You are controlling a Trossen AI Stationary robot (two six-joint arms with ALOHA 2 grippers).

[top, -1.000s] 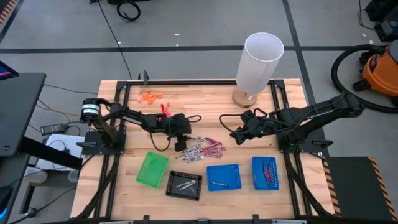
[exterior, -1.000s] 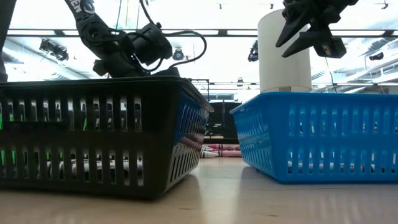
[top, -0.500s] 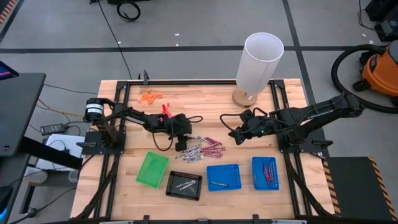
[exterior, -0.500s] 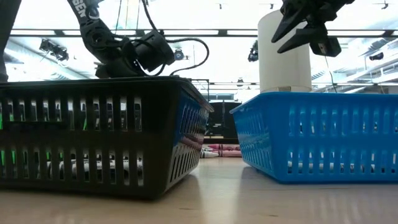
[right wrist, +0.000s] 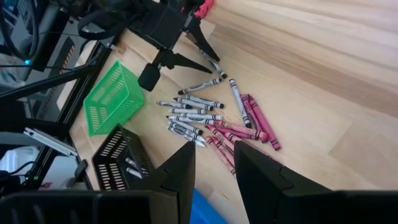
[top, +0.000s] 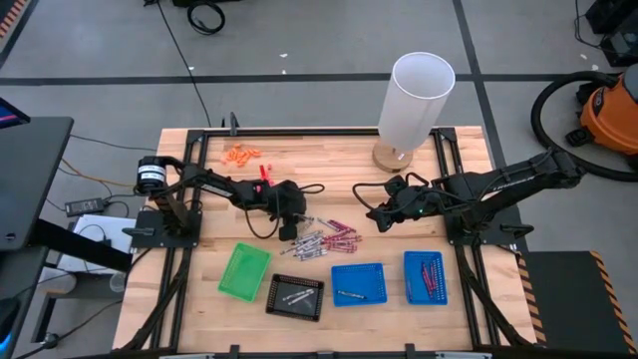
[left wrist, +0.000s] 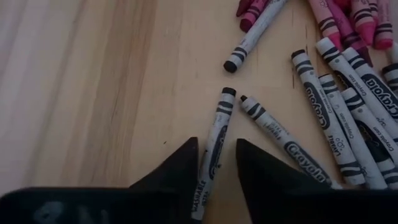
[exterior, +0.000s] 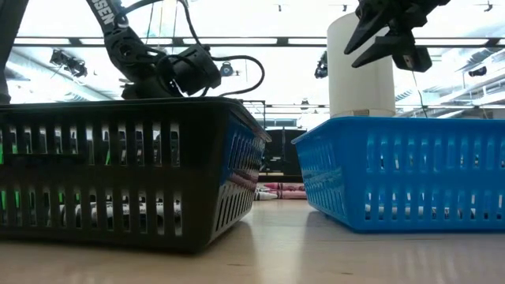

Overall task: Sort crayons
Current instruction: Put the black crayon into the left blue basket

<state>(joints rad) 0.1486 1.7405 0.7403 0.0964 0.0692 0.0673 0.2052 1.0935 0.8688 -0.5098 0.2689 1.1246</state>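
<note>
1. From my remote station I saw the left gripper [left wrist: 213, 163] down at the near edge of the crayons [top: 324, 237], which lay scattered on the wooden table [top: 329, 165] in the middle, between the two arms.
2. Its two dark fingers [left wrist: 177, 171] stood on either side of one grey-white crayon [left wrist: 212, 146], narrowly parted; I could not tell whether they had gripped it or only straddled it.
3. That crayon lay flat on the wood, a second grey-white one angled just beside it, with more grey-white sticks fanned out next to them and pink-red ones beyond.
4. The right gripper [top: 380, 219] hung above the table on the other side of the pile, clear of it; its fingers [right wrist: 180, 171] were part-open and held nothing.
5. From the right wrist camera the pile showed grey-white crayons on the side toward the left gripper [right wrist: 199, 34] and pink ones on the other.
6. Four small trays sat in a row along the table's front: a green tray [top: 244, 271], a black tray [top: 295, 296] with grey-white crayons in it, a blue tray [top: 358, 283] with one crayon, and a second blue tray [top: 425, 277] holding dark red crayons.
7. A white cylinder [top: 413, 100] stood at the table's back edge, and orange bits [top: 240, 155] lay near the back left corner.
</note>
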